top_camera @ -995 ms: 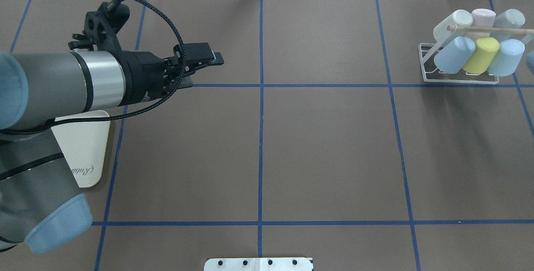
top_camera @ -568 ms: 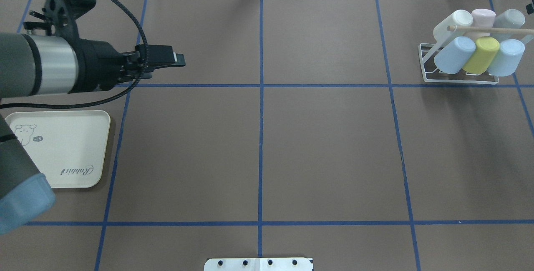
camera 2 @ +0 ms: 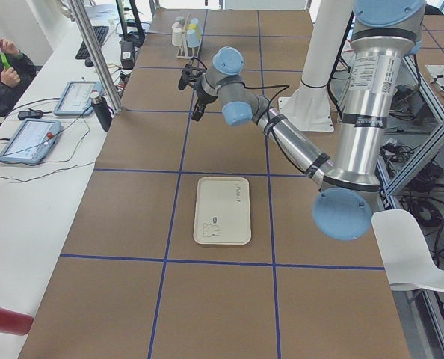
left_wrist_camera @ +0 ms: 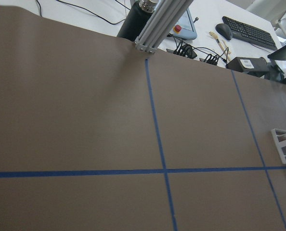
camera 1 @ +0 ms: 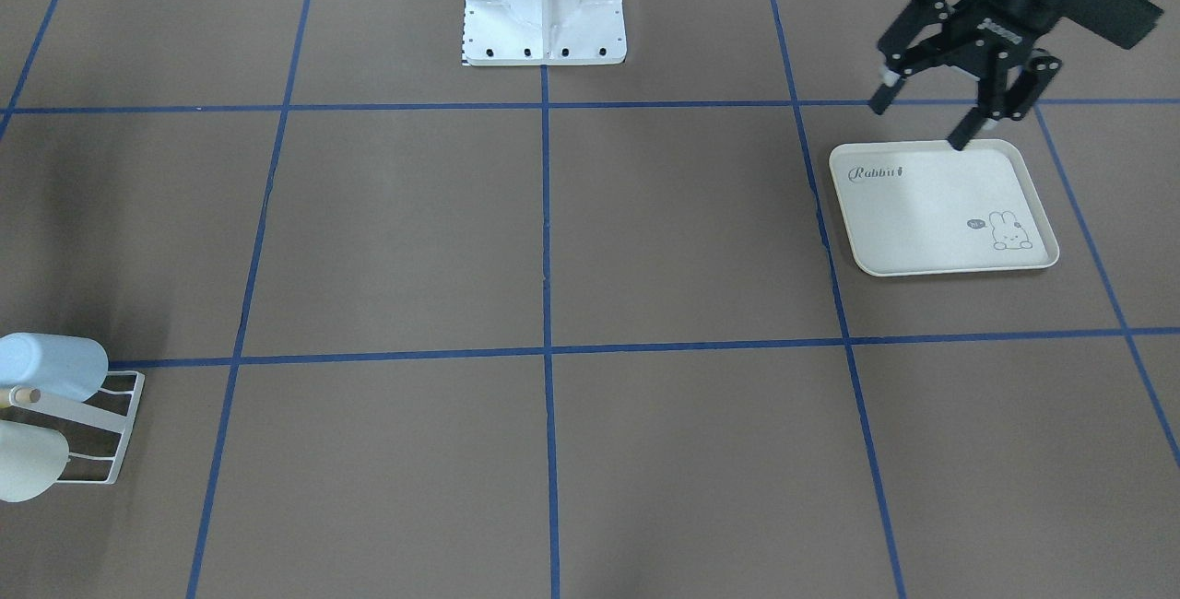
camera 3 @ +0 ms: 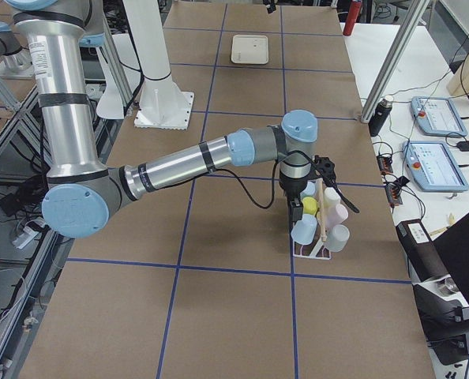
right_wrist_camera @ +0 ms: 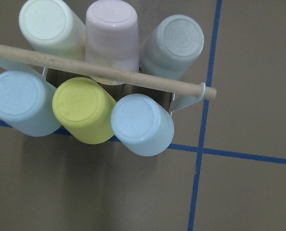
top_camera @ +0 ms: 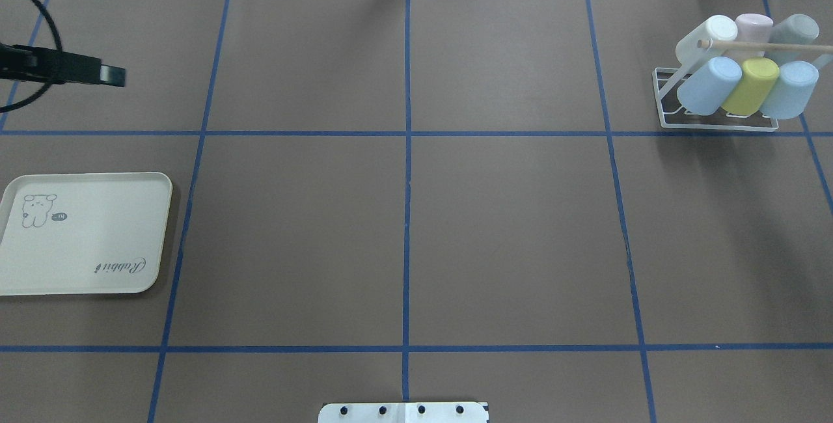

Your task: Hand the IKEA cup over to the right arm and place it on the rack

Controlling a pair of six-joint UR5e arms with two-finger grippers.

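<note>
Left gripper (camera 1: 919,123): fingers spread wide, empty, touching nothing. It hangs above the table, with the rabbit-print tray (camera 1: 922,212) well below the fingertips and off to one side. Left arm reaches out over the table, elbow bent. Right gripper (camera 3: 292,207) points down, close by the rack (top_camera: 719,128); its fingers are wide apart. Six IKEA cups (right_wrist_camera: 142,124) sit tilted on the rack under the wooden rod (right_wrist_camera: 109,72), well apart from the left fingers.

The rack (camera 1: 130,428) is cut off, perhaps halfway.
</note>
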